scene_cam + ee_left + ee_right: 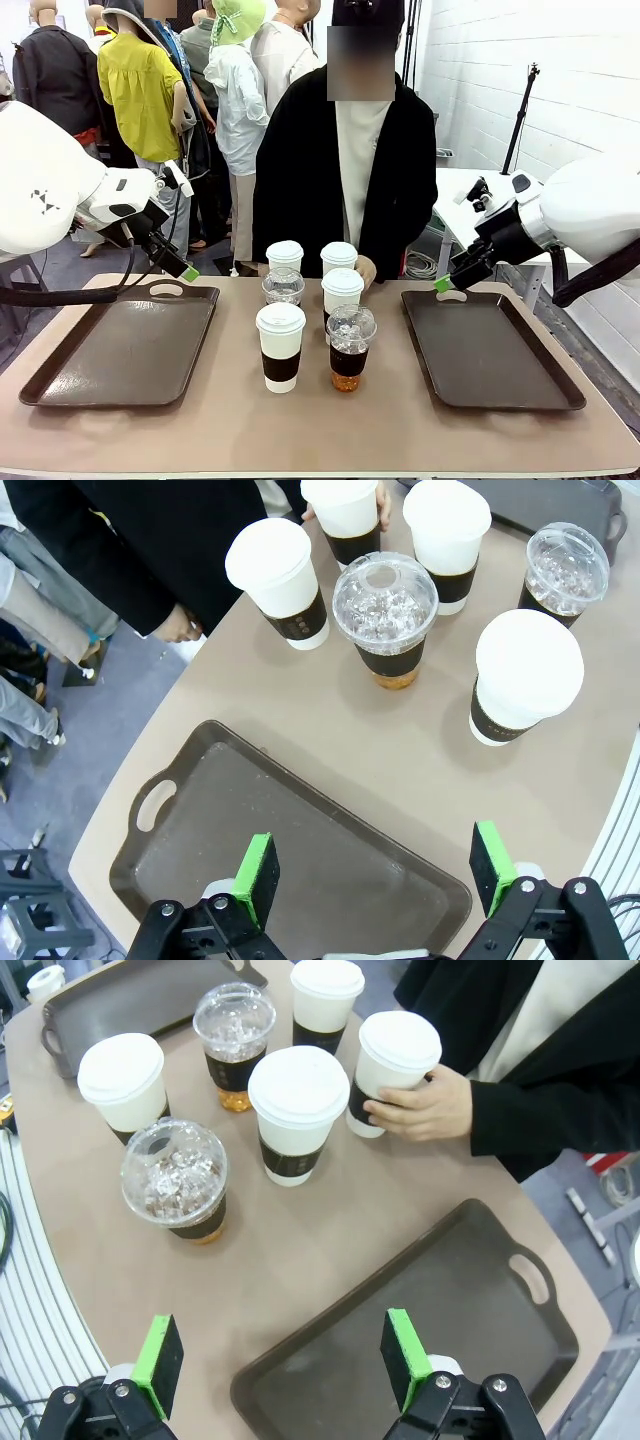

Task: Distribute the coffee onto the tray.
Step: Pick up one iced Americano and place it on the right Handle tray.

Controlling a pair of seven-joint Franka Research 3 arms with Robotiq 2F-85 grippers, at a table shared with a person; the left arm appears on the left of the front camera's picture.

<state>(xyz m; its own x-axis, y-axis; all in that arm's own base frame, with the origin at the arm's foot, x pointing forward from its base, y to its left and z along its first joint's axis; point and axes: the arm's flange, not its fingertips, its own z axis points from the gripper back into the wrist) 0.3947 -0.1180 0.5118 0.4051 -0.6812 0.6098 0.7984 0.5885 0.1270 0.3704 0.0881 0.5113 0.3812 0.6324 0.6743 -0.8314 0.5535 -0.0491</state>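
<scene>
Six lidded cups [281, 330], between the trays [120, 350]: likely light, crushable, spill-prone; best held at black sleeve [281, 366]. Both arms' jaws wide, empty.

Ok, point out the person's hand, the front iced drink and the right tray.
person's hand [418, 1110]: right wrist view, back of the hand.
front iced drink [351, 324]: front view, dome lid.
right tray [490, 350]: front view, bare floor.

The right tool [282, 1358] hangs wide open above a brown tray [470, 1300] — beyond, six coffee cups [297, 1090] cluster on the table [70, 1210], a person's hand [420, 1107] gripping one.
</scene>
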